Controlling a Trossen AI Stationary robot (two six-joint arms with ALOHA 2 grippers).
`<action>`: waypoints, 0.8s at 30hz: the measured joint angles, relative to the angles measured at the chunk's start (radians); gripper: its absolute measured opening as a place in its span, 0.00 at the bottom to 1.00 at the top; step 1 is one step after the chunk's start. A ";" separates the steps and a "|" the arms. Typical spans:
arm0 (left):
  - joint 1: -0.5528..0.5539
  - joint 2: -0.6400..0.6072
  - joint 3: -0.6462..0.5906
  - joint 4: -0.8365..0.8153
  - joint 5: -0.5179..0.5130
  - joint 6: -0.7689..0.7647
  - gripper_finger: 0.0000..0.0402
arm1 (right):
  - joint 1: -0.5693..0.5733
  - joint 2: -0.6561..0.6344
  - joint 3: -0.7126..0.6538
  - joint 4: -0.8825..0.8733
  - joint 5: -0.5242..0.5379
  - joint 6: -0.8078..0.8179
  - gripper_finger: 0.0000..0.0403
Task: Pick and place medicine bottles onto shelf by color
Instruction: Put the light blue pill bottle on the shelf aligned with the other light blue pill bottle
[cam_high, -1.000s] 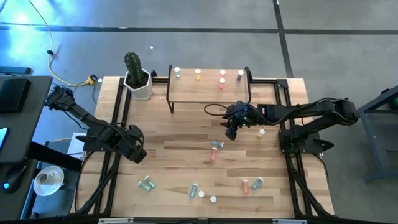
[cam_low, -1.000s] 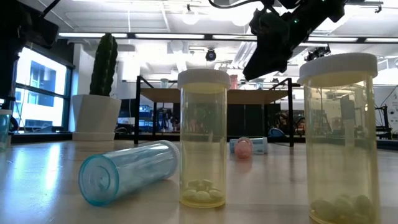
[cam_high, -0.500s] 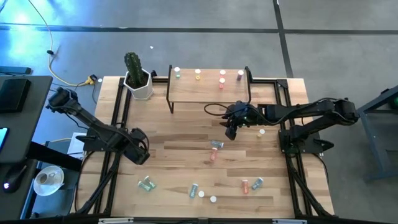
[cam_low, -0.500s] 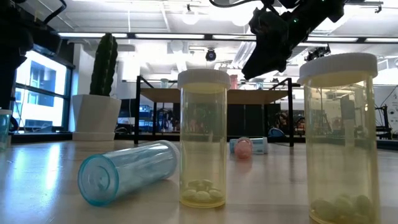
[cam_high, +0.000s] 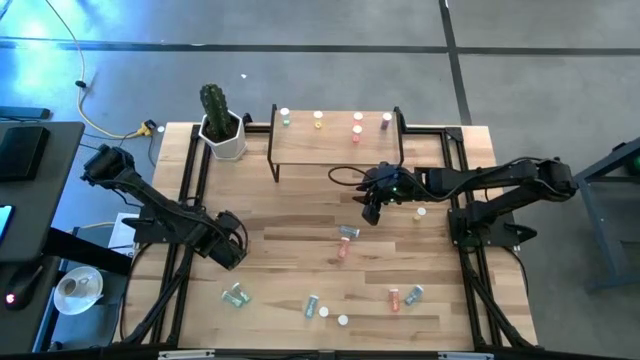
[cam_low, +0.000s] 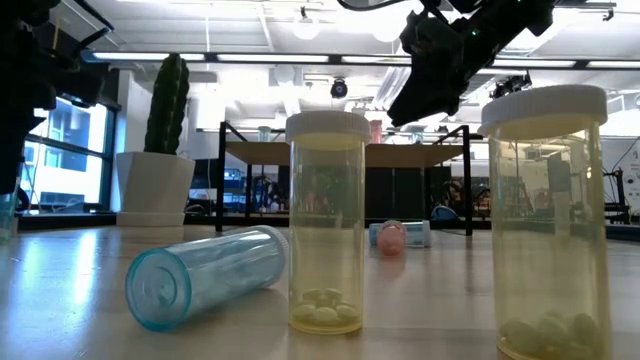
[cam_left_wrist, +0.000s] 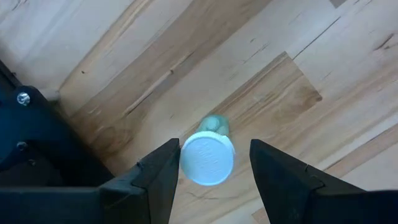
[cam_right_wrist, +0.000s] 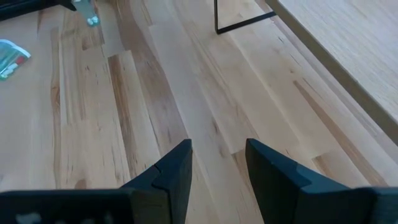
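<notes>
Medicine bottles, small white-capped cylinders: five stand in colour groups on the pale wooden shelf (cam_high: 335, 140); the others lie scattered in front of the shelf. Left gripper (cam_left_wrist: 210, 167), well in front of the shelf, hangs open and empty over an upright green white-capped bottle (cam_left_wrist: 208, 155), apparently lined up to grasp. Right gripper (cam_high: 372, 212), just before the shelf, part-open, empty.

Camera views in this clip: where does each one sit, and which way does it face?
High view: overhead, straight down on table; both arms show, shelf at the far edge.
Low view: at tabletop height, looking level past upright bottles to the shelf; an arm shows overhead.
Left wrist view: looks down on a white-capped green bottle between the open left gripper fingers.
Right wrist view: open right gripper over bare wood beside the shelf.
Shared: the shelf appears in the high, low and right wrist views.
</notes>
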 joint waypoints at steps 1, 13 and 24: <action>0.000 0.005 0.000 -0.001 0.001 0.000 0.46 | 0.000 0.000 0.000 0.000 0.000 -0.001 0.35; 0.000 0.007 0.000 -0.002 0.029 0.008 0.38 | 0.000 0.000 0.000 0.001 0.000 -0.001 0.35; 0.000 0.006 0.000 -0.002 0.021 0.013 0.27 | 0.000 0.000 0.000 0.001 0.001 -0.001 0.35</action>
